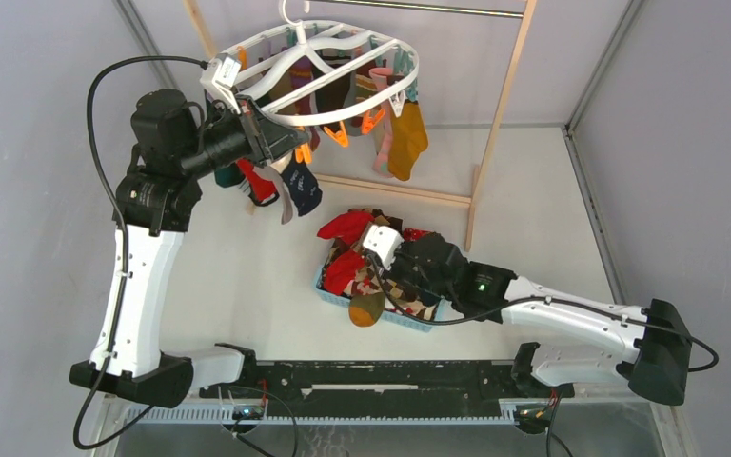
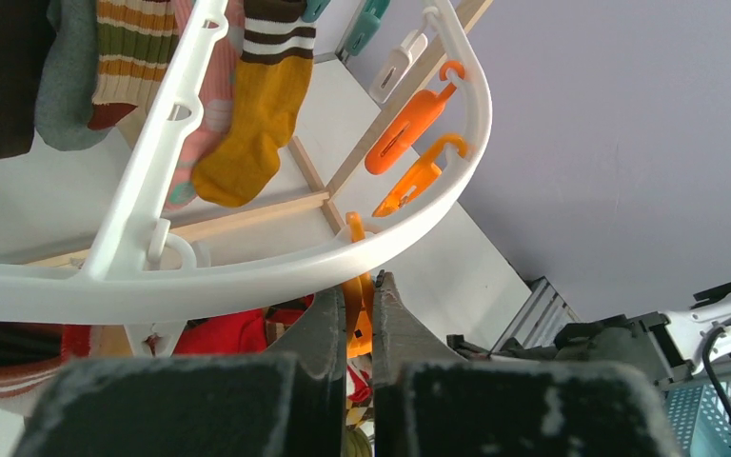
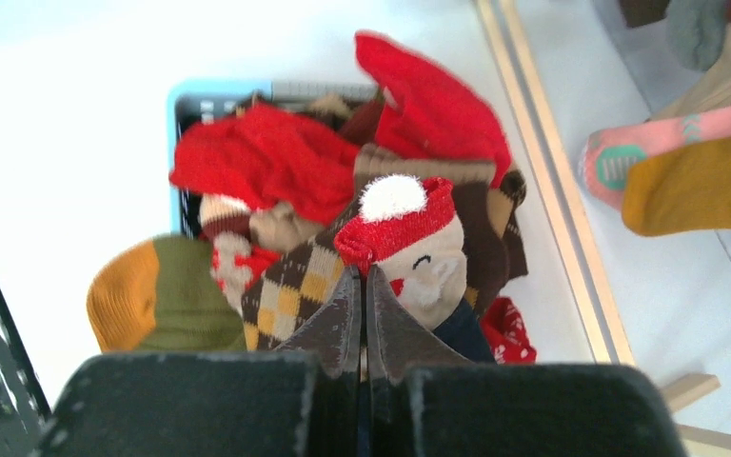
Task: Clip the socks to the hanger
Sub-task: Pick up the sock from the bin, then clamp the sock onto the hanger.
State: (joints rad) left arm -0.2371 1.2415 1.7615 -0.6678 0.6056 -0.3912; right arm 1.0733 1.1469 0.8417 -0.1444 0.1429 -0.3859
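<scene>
Two-arm view at the pick. The left gripper (image 2: 359, 295) is clamped on an orange clip (image 2: 355, 319) that hangs under the near rim of the hanger (image 2: 247, 281), high at the far left. The right gripper (image 3: 363, 281) is low over the blue basket (image 3: 183, 95) at the middle of the table, where the loose socks (image 3: 266, 167) lie heaped. Its jaws are pressed flat together at the seam between a Santa-faced sock (image 3: 409, 238) and an argyle sock (image 3: 290, 290). You cannot tell from any view whether fabric is caught between them. Other socks, a mustard one (image 2: 252, 133) among them, hang on the far side of the ring.

Watch for three failures. The jaws may have nipped only a thin fold or nothing at all, so the sock may drop when you lift. They may have pinched two socks, which would drag a neighbour over the basket wall. The hanger is hung by its hook alone, so any sideways pull from the left arm can swing the ring. That swing could slip the clip from the jaws or move its mouth away from the approaching sock.
</scene>
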